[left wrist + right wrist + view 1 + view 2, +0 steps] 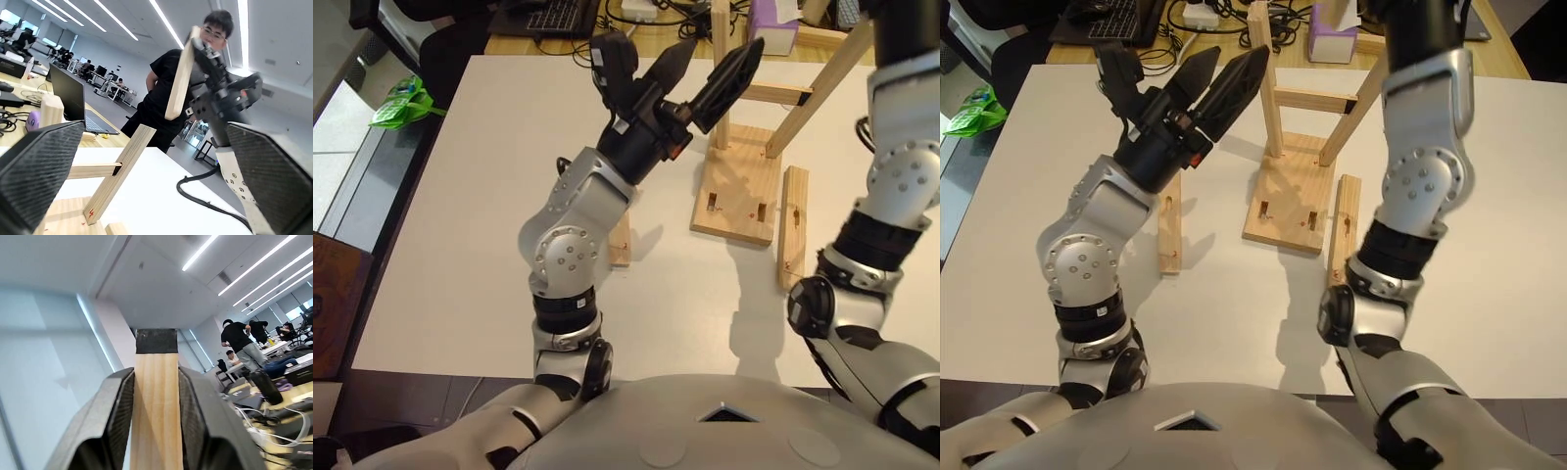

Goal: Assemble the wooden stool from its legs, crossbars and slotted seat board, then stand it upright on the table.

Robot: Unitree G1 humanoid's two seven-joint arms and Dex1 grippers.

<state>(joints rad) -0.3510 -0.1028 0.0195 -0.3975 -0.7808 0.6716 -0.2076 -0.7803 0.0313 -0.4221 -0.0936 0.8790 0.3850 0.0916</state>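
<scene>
Two legs (1270, 88) are standing in the seat board (1283, 201) at twelve o'clock on the desk (1489, 196), the right claw (155, 374) is gripping a crossbar above it, the left claw (1239, 51) is hovering released, and a skewed descent is likely risking toppling the leaning leg (1351, 119).

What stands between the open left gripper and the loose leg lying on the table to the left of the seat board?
Nothing visible does. The left gripper hangs open above the table. The loose leg lies flat on it below, apart from the seat board, with only air between them.
</scene>
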